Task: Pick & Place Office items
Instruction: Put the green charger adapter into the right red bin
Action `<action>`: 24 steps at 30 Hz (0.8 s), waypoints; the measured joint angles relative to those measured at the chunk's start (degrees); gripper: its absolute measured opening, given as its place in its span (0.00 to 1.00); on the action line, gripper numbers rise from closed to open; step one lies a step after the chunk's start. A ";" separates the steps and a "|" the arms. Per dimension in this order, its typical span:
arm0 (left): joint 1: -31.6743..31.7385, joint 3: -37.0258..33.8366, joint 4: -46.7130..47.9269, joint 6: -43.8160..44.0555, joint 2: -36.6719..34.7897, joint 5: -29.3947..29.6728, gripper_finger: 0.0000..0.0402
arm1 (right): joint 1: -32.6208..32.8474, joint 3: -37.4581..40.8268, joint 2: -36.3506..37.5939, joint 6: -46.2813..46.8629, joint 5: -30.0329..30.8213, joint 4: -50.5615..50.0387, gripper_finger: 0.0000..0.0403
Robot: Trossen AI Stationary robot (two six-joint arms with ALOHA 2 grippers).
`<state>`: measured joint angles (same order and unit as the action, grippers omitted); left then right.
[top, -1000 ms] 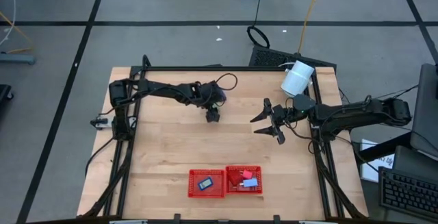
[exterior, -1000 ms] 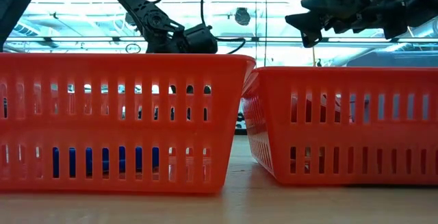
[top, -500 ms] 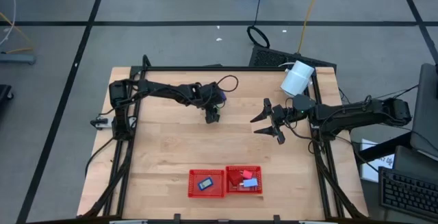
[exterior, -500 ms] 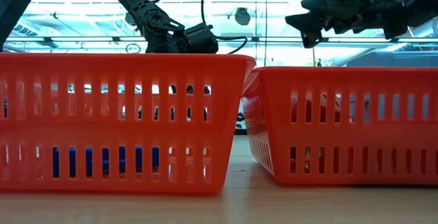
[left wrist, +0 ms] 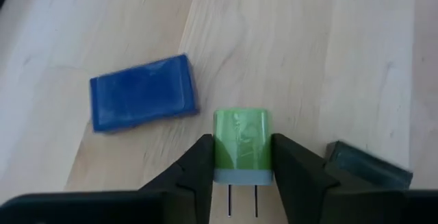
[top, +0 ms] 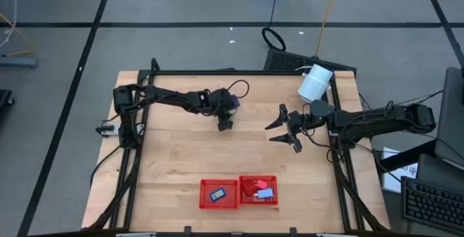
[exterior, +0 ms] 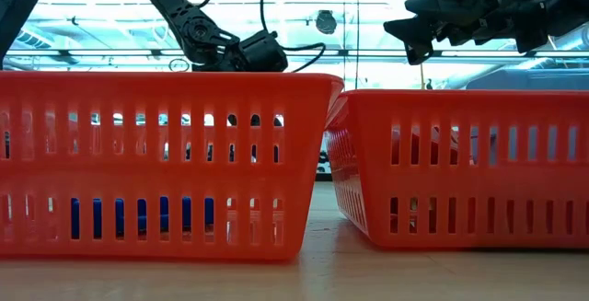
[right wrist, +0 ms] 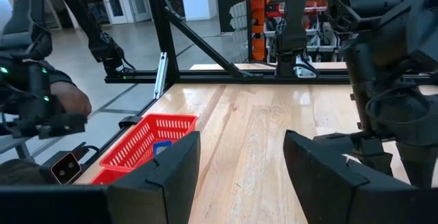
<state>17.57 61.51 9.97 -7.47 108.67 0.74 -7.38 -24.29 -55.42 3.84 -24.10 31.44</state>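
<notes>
A green piece [left wrist: 242, 143] with two metal prongs sits between the fingers of my left gripper [top: 225, 123], which is shut on it at the table's far middle. On the wood beside it lie a dark blue piece [left wrist: 144, 102] and a black piece [left wrist: 369, 166]. My right gripper [top: 287, 128] hangs open in the air to the right, holding nothing; the right wrist view shows its fingers spread wide [right wrist: 239, 162]. In the low view the red trays hide my left gripper's fingers. My left gripper pinches the green piece by its two opposite sides [left wrist: 217, 157] between its two fingers. The contact is at the end that carries the prongs. The prongs point back between the fingers and the green body sticks out ahead of them. Whether it rests on the wood, I cannot tell.
Two red mesh trays [top: 204, 202] [top: 275, 180] stand side by side near the front edge. The left one holds a dark blue piece [top: 217, 193], the right one red and light blue pieces [top: 264, 192]. A white cylinder [top: 315, 82] lies at the far right corner.
My left arm's wrist has shifted a little toward the table's left, while the gripper stays over the same spot. My right arm has kept still.
</notes>
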 joint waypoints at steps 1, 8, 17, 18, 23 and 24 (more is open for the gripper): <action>-0.33 -0.06 0.06 0.06 -0.37 1.16 0.31 | 0.00 0.00 0.00 0.04 0.04 0.00 0.50; -4.64 -0.21 -0.33 0.05 -7.73 6.83 0.31 | 0.00 -0.02 0.00 1.50 0.11 -0.20 0.50; -12.69 -0.90 -6.80 -0.65 -15.42 6.23 0.31 | -0.02 -0.02 -0.02 1.59 0.22 -1.71 0.50; -13.07 -1.85 -7.77 -0.65 -15.80 6.23 0.31 | 0.00 -0.02 -0.02 1.88 0.22 -1.73 0.50; -13.65 -8.80 -21.69 0.81 -17.24 3.92 0.31 | -0.02 -0.02 -0.02 3.00 0.23 -1.82 0.50; -13.62 -10.42 -24.78 1.28 -17.45 3.72 0.31 | -0.02 -0.02 -0.02 3.02 0.23 -2.06 0.50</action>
<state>3.95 51.08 -14.81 -6.19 91.22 4.46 -7.39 -24.32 -55.44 6.85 -23.87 29.39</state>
